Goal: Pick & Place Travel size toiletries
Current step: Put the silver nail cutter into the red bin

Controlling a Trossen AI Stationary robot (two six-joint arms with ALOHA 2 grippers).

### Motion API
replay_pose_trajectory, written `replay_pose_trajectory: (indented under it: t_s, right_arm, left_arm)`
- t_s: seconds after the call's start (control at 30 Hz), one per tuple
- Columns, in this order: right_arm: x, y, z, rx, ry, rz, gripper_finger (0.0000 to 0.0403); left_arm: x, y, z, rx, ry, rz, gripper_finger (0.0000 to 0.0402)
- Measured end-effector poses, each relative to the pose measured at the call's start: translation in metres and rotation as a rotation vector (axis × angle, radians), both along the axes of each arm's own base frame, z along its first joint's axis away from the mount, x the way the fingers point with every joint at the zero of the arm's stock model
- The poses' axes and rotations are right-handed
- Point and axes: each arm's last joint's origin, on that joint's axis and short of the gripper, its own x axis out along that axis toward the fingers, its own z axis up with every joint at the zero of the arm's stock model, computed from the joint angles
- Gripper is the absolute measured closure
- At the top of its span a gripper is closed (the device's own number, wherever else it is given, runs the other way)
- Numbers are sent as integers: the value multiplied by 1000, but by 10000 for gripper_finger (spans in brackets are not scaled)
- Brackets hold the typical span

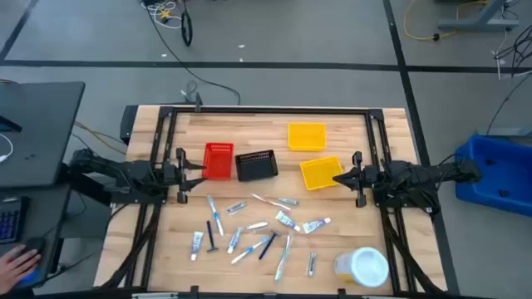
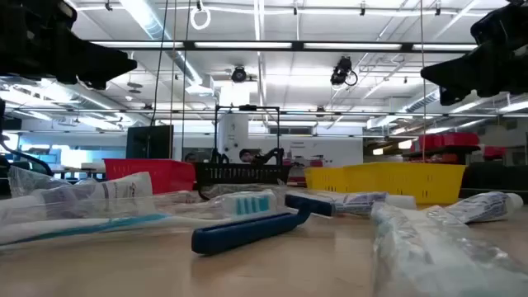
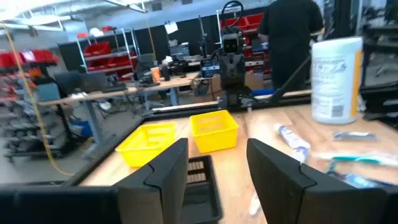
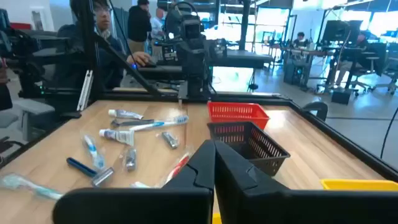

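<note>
Overhead, four bins sit across the middle of the table [image 1: 391,124]: one red bin [image 1: 219,159], one black bin [image 1: 256,165], two yellow bins [image 1: 307,136]. Below them, lower centre, roughly sixteen travel size toiletries [image 1: 249,226] lie scattered, and one jar [image 1: 362,267] stands at lower right. Left gripper [image 1: 188,172] hovers at middle left, fingers apart and empty; right gripper [image 1: 344,177] at middle right, fingers pressed together, empty.

I see a wooden table [image 1: 391,124] carrying a red bin [image 1: 218,159], black bin [image 1: 256,165] and two yellow bins [image 1: 306,136] at frame centre. Small toiletries [image 1: 249,228] lie scattered below them; a white-lidded jar [image 1: 363,266] sits lower right.
</note>
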Motion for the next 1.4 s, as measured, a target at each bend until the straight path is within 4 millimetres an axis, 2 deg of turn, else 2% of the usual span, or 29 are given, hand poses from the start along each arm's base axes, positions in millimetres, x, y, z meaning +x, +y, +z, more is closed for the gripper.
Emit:
replay_pose_trajectory:
  t_s: [0.23, 0.4, 0.5, 0.63, 0.83, 0.93, 1.07, 1.2, 1.4]
  right_arm:
    - [0, -1, 8, 19, -78, -21, 397]
    - [-1, -1, 14, 17, -139, -37, 397]
    - [-1, -1, 17, 10, -178, -43, 397]
    - [-3, -5, 25, 1, -250, -160, 397]
    - [-8, -12, 38, -102, -369, -317, 396]
    - [-8, -15, 46, -111, -440, -357, 396]
    - [3, -17, 52, -128, -381, -359, 396]
    - [24, -20, 59, -102, -282, -317, 396]
    - [61, -25, 60, -113, -113, -304, 396]
  left_arm:
    - [0, 0, 3, -105, -47, -4, 228]
    - [-1, 3, 3, -20, -34, 90, 228]
    - [-1, 4, 4, -40, -39, 123, 228]
    - [-1, 3, 6, -107, -79, 106, 228]
    - [-2, 4, 13, -175, -130, 95, 228]
    - [-2, 3, 24, -159, -133, 89, 228]
    - [4, 2, 33, -73, -58, 97, 228]
    - [15, -3, 42, -2, 88, 31, 226]
    - [34, -11, 49, -55, 366, -40, 217]
